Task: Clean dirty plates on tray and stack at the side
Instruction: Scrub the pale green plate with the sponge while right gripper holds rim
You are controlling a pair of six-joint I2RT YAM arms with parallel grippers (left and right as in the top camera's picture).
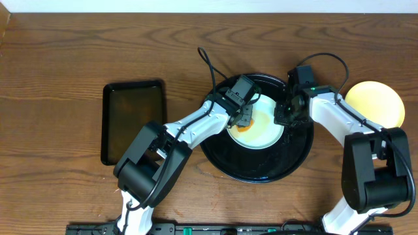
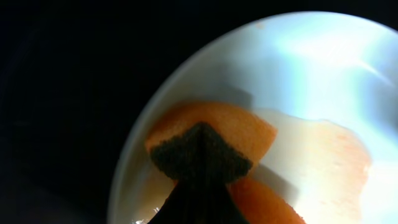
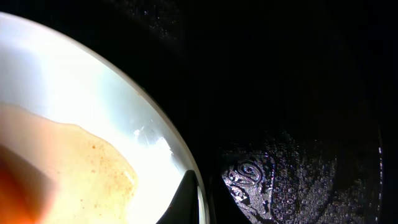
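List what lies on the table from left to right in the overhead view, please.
From the left: rectangular tray → round tray, with a pale plate on it → yellow plate.

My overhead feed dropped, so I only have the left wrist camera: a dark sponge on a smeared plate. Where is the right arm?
Observer: The right gripper is at the plate's right rim, jaws shut.
Operator: Any other plates on that tray?
Observer: No, the round black tray holds only this one.
Operator: Anything cleaned yet?
Observer: A yellow plate sits on the table right of the tray; no smears show on it.
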